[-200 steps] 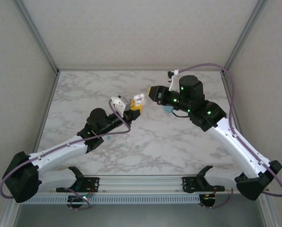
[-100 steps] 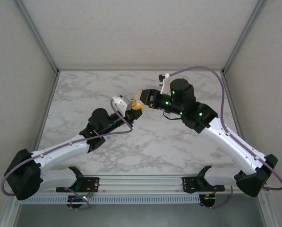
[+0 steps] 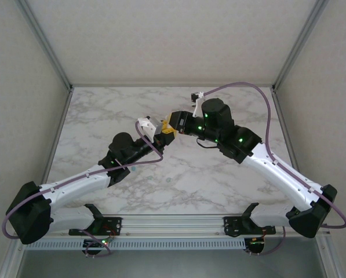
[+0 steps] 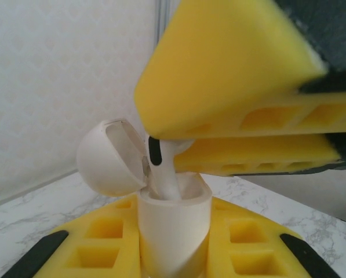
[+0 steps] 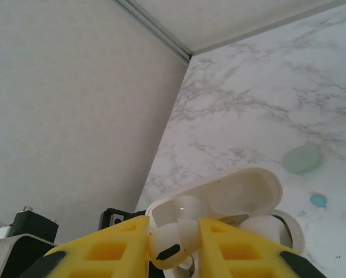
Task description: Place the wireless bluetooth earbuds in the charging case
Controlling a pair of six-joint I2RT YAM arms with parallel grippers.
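Left gripper (image 4: 174, 250) clamped on open charging case (image 4: 174, 223), upright above table centre so slot faces right; right gripper (image 5: 173, 255) pinches 1 white earbud (image 5: 170, 242), stem entering slot

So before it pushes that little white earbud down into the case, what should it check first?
1. Is the lid of the charging case open? Ok.
2. Is the charging case clamped in the left gripper? Ok.
3. Is the white earbud pinched by the right gripper? Ok.
4. Is the stem pointing into the case mouth? Ok.
5. Is the earbud fully seated? Not ok, it stands proud of the rim.
6. Is it exactly aligned with its socket? Cannot tell, hidden inside.
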